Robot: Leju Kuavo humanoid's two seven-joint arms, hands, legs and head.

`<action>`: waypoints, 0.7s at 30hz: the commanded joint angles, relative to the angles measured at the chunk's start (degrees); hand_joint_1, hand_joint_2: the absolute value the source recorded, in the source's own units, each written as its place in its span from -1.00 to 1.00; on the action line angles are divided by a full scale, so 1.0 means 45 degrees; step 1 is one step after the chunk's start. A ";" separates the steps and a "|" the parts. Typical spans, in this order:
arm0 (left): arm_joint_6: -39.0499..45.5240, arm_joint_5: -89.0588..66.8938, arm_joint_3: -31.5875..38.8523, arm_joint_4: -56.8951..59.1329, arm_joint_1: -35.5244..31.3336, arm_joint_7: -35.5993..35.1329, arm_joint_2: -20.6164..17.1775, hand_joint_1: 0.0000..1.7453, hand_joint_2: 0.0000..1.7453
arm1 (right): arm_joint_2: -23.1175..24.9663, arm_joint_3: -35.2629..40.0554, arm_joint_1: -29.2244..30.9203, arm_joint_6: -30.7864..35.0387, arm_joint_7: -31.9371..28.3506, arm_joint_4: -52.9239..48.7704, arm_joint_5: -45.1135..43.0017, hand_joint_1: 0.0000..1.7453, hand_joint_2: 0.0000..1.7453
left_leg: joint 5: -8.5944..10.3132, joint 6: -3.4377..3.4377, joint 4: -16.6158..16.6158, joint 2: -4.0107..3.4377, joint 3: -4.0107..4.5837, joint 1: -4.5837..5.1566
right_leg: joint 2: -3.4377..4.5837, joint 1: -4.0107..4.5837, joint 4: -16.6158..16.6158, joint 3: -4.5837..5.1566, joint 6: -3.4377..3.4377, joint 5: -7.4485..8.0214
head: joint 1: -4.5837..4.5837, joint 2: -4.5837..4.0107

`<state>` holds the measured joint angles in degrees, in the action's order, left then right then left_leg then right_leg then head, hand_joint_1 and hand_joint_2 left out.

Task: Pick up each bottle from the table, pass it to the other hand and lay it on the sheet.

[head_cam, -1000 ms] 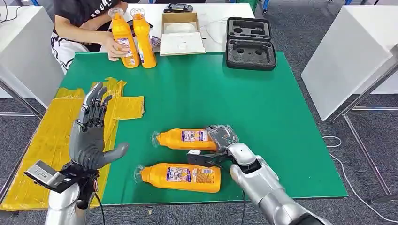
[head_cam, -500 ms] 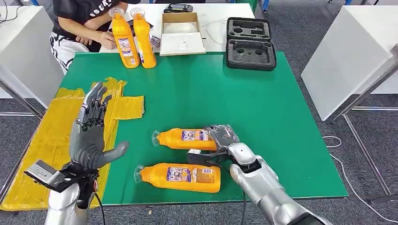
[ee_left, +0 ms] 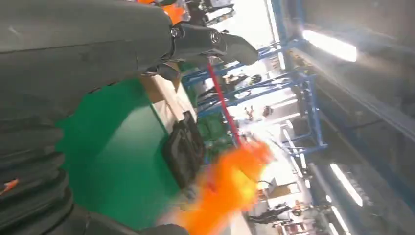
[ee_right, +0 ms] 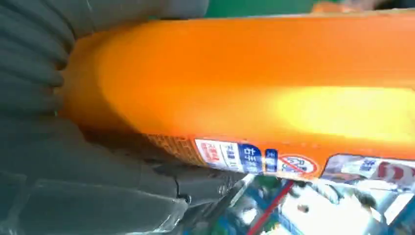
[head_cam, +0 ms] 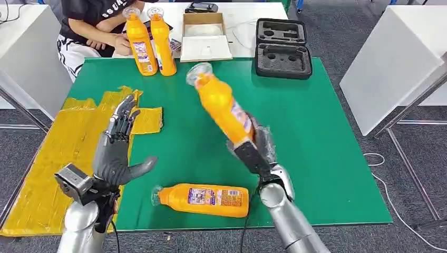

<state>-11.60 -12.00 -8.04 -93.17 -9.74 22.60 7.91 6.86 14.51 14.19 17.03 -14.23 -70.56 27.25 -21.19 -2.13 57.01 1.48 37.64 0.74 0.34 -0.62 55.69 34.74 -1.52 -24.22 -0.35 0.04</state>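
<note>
My right hand point(head_cam: 257, 150) grips an orange bottle point(head_cam: 221, 105) by its base and holds it raised above the green table point(head_cam: 321, 137), tilted with the clear cap toward the far left. Close up, that bottle point(ee_right: 254, 78) lies across the right hand's fingers point(ee_right: 98, 196), and it shows as an orange blur point(ee_left: 230, 186) in the left wrist view. A second orange bottle point(head_cam: 203, 199) lies on its side near the table's front edge. My left hand point(head_cam: 117, 153) is open, fingers spread, above the edge of the yellow sheet point(head_cam: 58, 153) at the table's left.
Two more orange bottles point(head_cam: 149, 42) stand upright at the far left corner, where a person's hand point(head_cam: 124, 46) rests beside them. An open cardboard box point(head_cam: 205, 38) and a black foam case point(head_cam: 283, 48) sit at the back. White tables flank both sides.
My right hand has lifted the farther lying bottle off the table and swung it up, cap pointing far left. My left hand has shifted slightly right and forward. The person's hand drew back from the bottles.
</note>
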 commanded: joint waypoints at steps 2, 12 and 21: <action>0.0443 0.0424 -0.0606 0.1406 -0.1044 -0.0555 -0.0264 -1.00 1.00 | 0.0277 -0.0553 -0.0460 0.0186 -0.0501 -0.1006 -0.1405 1.00 1.00 | -0.0046 0.0045 0.0017 -0.0036 -0.0069 0.0000 | -0.0001 0.0010 0.0007 -0.0063 0.0014 -0.0027 | 0.0019 0.0000; 0.0648 0.0705 -0.0816 0.1653 -0.1162 -0.0834 -0.0298 -1.00 1.00 | 0.0270 -0.0457 -0.0305 0.0180 -0.0374 -0.0696 -0.1931 1.00 1.00 | -0.0032 0.0031 0.0012 -0.0048 -0.0069 -0.0004 | -0.0003 0.0013 -0.0002 -0.0068 0.0012 -0.0030 | 0.0015 0.0000; 0.0678 0.0847 -0.1327 0.2205 -0.1543 -0.0957 -0.0353 -1.00 1.00 | 0.0296 0.0860 0.0084 -0.0239 -0.0442 0.0066 -0.1758 1.00 1.00 | -0.0029 0.0032 0.0009 -0.0064 -0.0061 -0.0004 | 0.0018 0.0013 -0.0006 -0.0061 0.0013 -0.0020 | 0.0015 0.0000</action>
<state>-8.74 -8.83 -10.99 -88.96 -13.18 18.95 7.78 8.22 13.92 11.70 17.18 -16.06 -74.88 18.75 -21.18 -2.17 57.02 1.28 37.72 0.78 0.45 -0.63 55.69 34.85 -1.53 -24.19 -0.28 0.04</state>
